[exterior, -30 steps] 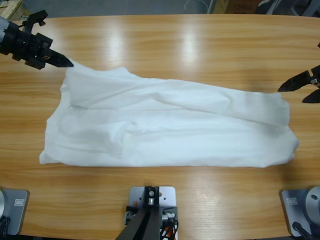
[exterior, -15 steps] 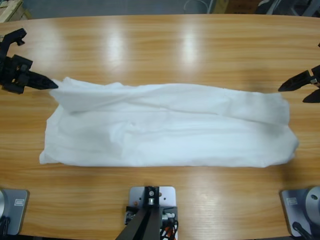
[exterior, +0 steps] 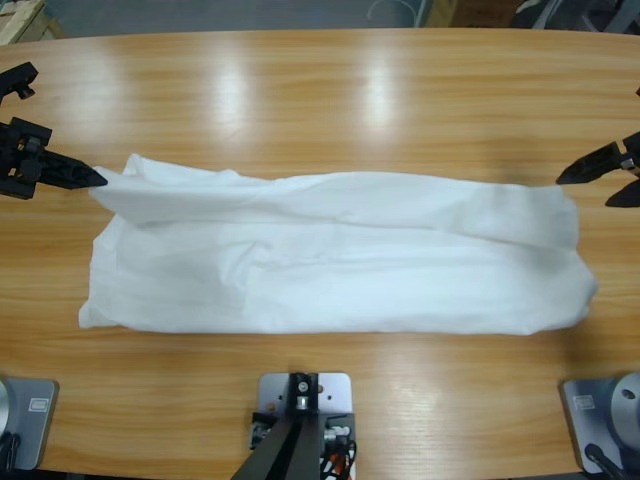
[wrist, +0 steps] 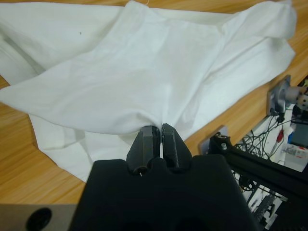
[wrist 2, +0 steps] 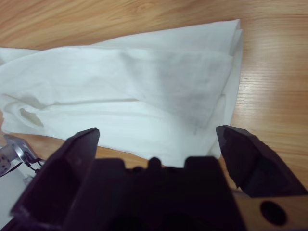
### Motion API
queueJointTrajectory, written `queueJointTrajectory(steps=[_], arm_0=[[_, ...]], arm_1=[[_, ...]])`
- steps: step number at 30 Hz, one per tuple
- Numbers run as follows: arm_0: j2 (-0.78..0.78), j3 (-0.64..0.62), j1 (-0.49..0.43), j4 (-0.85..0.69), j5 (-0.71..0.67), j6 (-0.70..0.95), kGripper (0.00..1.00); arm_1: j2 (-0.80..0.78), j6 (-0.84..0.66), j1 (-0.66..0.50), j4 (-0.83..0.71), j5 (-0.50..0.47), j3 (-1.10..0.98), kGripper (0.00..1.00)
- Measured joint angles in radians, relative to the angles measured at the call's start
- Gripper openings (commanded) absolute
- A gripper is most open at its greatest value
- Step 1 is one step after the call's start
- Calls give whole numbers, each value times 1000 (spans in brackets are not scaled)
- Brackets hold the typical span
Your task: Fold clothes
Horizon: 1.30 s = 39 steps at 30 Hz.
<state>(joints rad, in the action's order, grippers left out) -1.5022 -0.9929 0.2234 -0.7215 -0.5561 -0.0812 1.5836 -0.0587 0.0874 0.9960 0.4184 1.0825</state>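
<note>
— What changed? Since a second ago the left gripper (exterior: 92,181) has drawn its pinched corner of the white T-shirt (exterior: 330,255) out from eleven o'clock toward nine.
— And the jaws?
— Left ones clamp the cloth. The right gripper (exterior: 590,177), at three o'clock, gapes wide, holding nothing, just off the shirt's end.
— Where's the shirt?
— Folded long across the wooden table (exterior: 330,90).

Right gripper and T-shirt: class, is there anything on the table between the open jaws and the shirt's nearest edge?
Nothing visible. The right gripper hangs just past the T-shirt with only bare wooden table between them. The left gripper is already shut on the shirt's far corner.
</note>
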Motion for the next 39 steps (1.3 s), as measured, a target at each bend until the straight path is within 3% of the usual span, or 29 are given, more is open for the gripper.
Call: queueJointTrajectory(steps=[8, 18, 39], arm_0=[[-1, 0, 5, -19, 0, -25, 0], [-1, 0, 73, -42, -6, -102, 0], [-17, 9, 77, -54, -6, -111, 0]], arm_1=[[52, 0, 0, -21, -8, 47, 1000], [93, 0, 0, -38, -8, 47, 1000], [163, 1, 1, -94, -35, 28, 998]])
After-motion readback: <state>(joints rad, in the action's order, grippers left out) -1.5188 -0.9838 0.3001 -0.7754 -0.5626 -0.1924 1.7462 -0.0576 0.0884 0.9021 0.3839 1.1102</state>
